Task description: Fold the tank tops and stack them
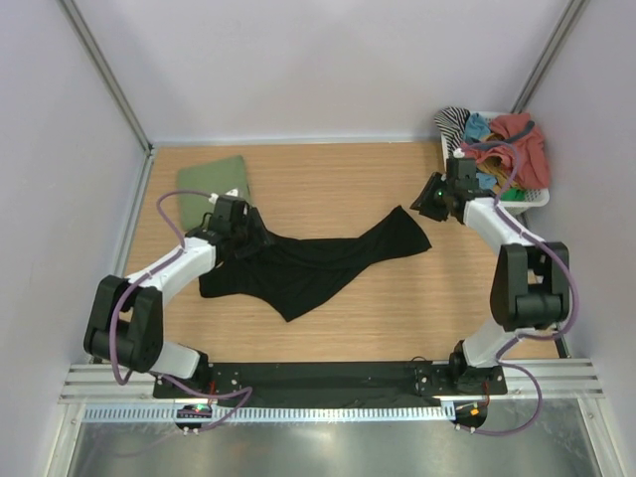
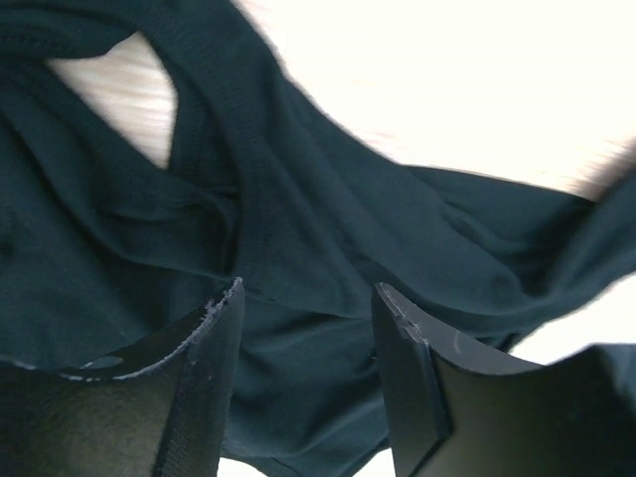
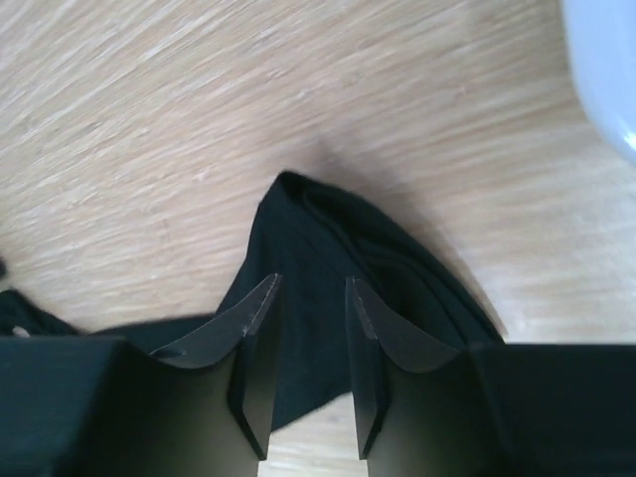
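The black tank top (image 1: 318, 263) lies crumpled and stretched across the middle of the table. The olive green tank top (image 1: 214, 179) lies folded at the back left. My left gripper (image 1: 250, 238) is open over the black top's left end; in the left wrist view its jaws (image 2: 308, 288) stand apart with black cloth (image 2: 298, 199) under them. My right gripper (image 1: 429, 207) hovers open just beyond the top's right corner; in the right wrist view (image 3: 313, 283) that corner (image 3: 318, 229) lies below the parted jaws, not pinched.
A white basket (image 1: 537, 197) at the back right holds red (image 1: 522, 139), teal and striped (image 1: 454, 121) garments, close behind the right arm. Its rim shows in the right wrist view (image 3: 606, 70). White walls enclose the table on three sides.
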`<state>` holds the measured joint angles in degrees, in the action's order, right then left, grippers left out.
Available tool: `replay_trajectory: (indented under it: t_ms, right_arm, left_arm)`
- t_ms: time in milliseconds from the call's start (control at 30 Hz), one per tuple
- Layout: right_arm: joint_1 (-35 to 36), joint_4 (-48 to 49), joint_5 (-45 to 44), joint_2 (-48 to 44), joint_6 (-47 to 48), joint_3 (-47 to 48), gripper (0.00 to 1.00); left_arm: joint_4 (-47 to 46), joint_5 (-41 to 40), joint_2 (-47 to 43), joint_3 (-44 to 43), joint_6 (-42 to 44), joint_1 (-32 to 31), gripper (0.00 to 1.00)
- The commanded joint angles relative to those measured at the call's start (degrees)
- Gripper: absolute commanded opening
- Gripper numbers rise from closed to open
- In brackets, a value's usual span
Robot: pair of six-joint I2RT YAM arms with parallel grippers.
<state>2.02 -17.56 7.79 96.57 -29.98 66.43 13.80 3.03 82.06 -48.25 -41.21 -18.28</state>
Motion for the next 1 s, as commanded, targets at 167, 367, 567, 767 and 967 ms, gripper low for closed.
replay_trajectory:
  t_ms: [167,367,567,767,967]
  right_arm:
    - [-0.18,2.8,-0.68,-13.16,1.5,-10.79,0.36]
    - [-0.18,3.94,0.2,-16.24,1.94,-16.42,0.35]
    - [-0.09,5.34,1.35,-15.89,2.29,-19.32,0.38]
    - [0.26,7.02,2.41,-11.68,1.5,-18.63,0.44]
    - [1.05,6.31,-0.58,-7.03,1.32,-16.34,0.46]
  left_arm:
    - [2.02,-2.5,5.21,-2.2,0.87,-0.26,0.5]
    - [1.75,-2.5,9.43,-3.78,0.87,-0.17,0.42]
    - [1.32,-4.78,8.65,-4.31,0.34,-0.17,0.03]
    - [0.88,-5.22,4.08,-2.73,0.52,-0.09,0.0]
    - [0.79,-5.22,3.02,-2.55,0.87,-0.09,0.0]
